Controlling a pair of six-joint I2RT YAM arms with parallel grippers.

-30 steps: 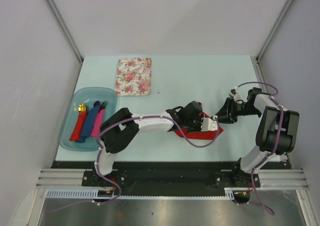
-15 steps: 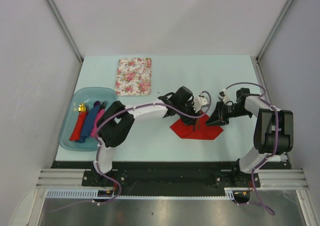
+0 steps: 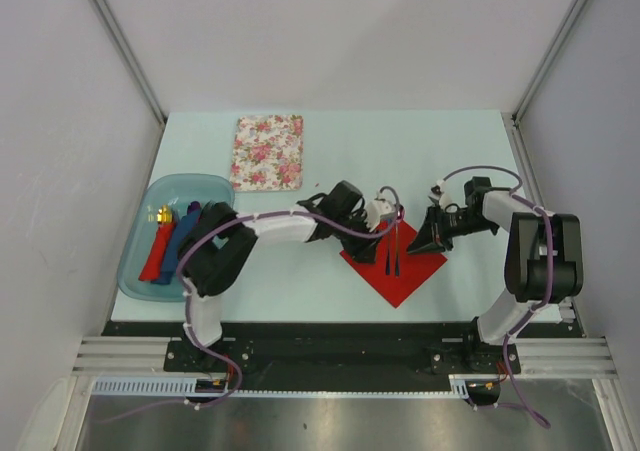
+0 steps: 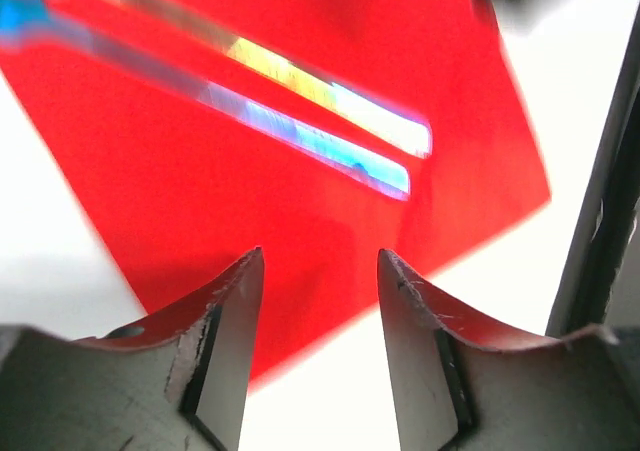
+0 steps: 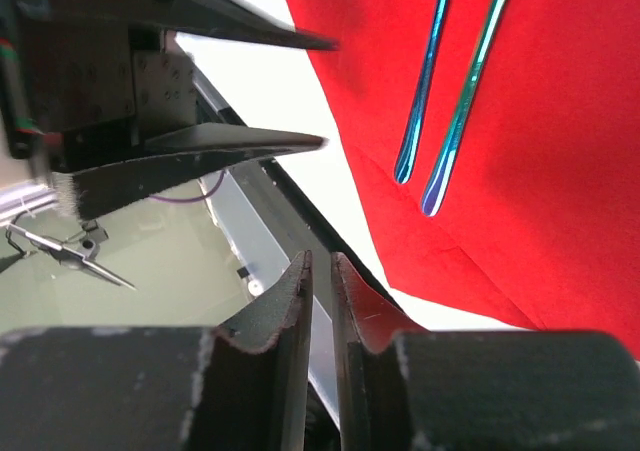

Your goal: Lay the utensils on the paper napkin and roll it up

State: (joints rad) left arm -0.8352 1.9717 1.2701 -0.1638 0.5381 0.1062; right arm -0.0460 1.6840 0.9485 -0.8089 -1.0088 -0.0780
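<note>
We saw the red paper napkin point(image 3: 405, 276) lying open and flat as a diamond on the pale table point(image 3: 450, 151), where half a second earlier it was partly folded and a second earlier bunched under the left arm. The utensils point(image 3: 393, 251), fork and spoon, lay side by side near its middle, their iridescent blue handles parallel and pointing toward the near corner; the heads were too small to tell apart. The left gripper point(image 4: 320, 301) had drawn back to the napkin's left edge, its jaws moderately parted with nothing between them. The right gripper point(image 5: 320, 276) sat by the right corner, jaws pinched nearly together, and we could see nothing caught in the slit. We judged the placing done and the rolling not begun: an edge would next need lifting over the handles without nudging them out of line. To the left, a teal bin point(image 3: 128, 271) held red, blue and pink rolled bundles, and a floral napkin point(image 3: 267, 151) lay beyond
</note>
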